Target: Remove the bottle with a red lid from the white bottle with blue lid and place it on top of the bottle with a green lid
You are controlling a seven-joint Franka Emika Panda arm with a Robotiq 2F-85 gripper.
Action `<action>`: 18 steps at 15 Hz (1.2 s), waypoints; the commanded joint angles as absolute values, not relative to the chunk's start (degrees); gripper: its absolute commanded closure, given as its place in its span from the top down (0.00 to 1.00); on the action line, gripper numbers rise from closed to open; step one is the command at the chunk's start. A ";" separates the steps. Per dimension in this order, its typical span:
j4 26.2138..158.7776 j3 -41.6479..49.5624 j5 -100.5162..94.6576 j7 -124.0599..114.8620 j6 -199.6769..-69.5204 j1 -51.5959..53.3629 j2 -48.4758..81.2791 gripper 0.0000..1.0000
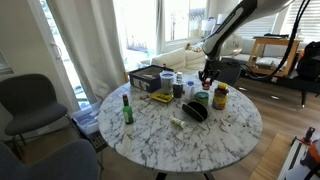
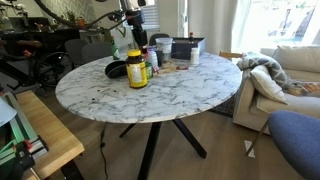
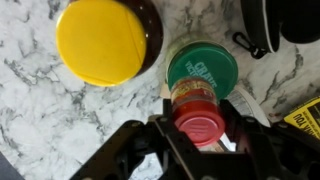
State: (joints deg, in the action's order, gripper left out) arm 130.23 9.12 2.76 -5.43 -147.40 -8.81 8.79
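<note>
In the wrist view my gripper (image 3: 200, 135) is shut on the small bottle with a red lid (image 3: 200, 122), one finger on each side of it. It hangs directly over the squat bottle with a green lid (image 3: 203, 65), and I cannot tell if they touch. In an exterior view the gripper (image 1: 207, 76) is just above the green lid (image 1: 203, 97). The white bottle with blue lid (image 1: 178, 87) stands a little further towards the table's middle. In an exterior view (image 2: 135, 38) the gripper hovers behind the yellow jar, which hides the green lid.
A yellow jar (image 3: 100, 40) (image 1: 220, 97) (image 2: 136, 70) stands close beside the green-lidded bottle. A black object (image 1: 195, 112) lies near it. A tall green glass bottle (image 1: 127, 108) stands near the marble table's edge (image 1: 150, 150). A box and several containers sit at the back (image 1: 150, 78).
</note>
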 commanded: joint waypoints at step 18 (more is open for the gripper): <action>132.40 7.20 5.35 -4.79 -153.44 -8.23 8.52 1.00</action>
